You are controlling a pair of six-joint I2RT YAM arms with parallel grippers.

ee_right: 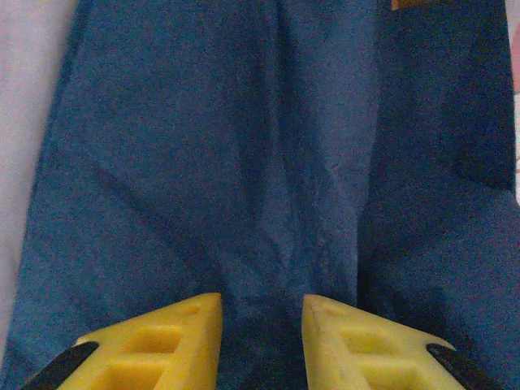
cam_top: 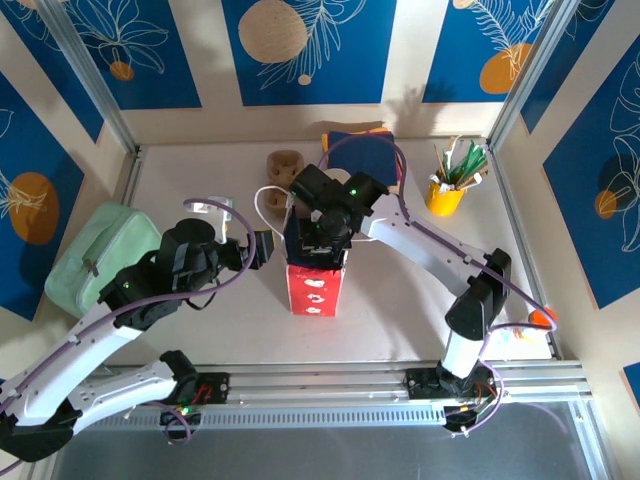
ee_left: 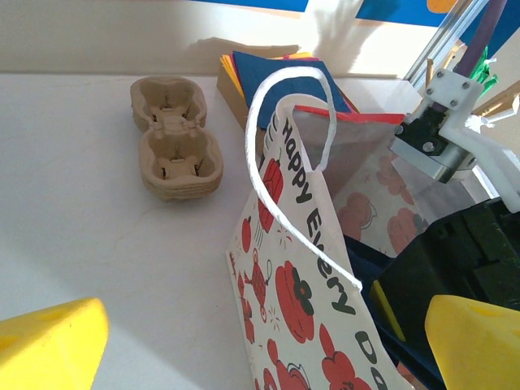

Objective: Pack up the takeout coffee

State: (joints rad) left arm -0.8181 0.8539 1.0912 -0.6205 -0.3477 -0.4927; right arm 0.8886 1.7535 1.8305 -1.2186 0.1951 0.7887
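Top external: a red bag (cam_top: 316, 290) is seen standing upright in the middle of the worktop (cam_top: 230, 335); the right end effector (cam_top: 318, 245) is held at its open mouth, reaching in from the far side; the left end effector (cam_top: 262, 247) is held just beside the bag's upper left edge, and no contact can be made out. A green case (cam_top: 100, 255) is laid at the worktop's left edge; a cardboard carrier (cam_top: 285, 164), a stack of napkins (cam_top: 365, 150) and a yellow cup (cam_top: 444, 198) of sticks are set along the far side, only the cup well apart from the bag.

In the left wrist view the left fingers (ee_left: 49, 341) are seen spread wide with nothing between them; the bag's white handle (ee_left: 284, 122) is looped up ahead of them; blue paper (ee_left: 361, 260) is seen inside the bag beside the right arm's black body.

In the right wrist view the right fingers (ee_right: 171, 341) are held near each other with a narrow gap left; creased blue paper lies across that gap, but whether it is clamped cannot be told.

Where the coffee is cannot be told.
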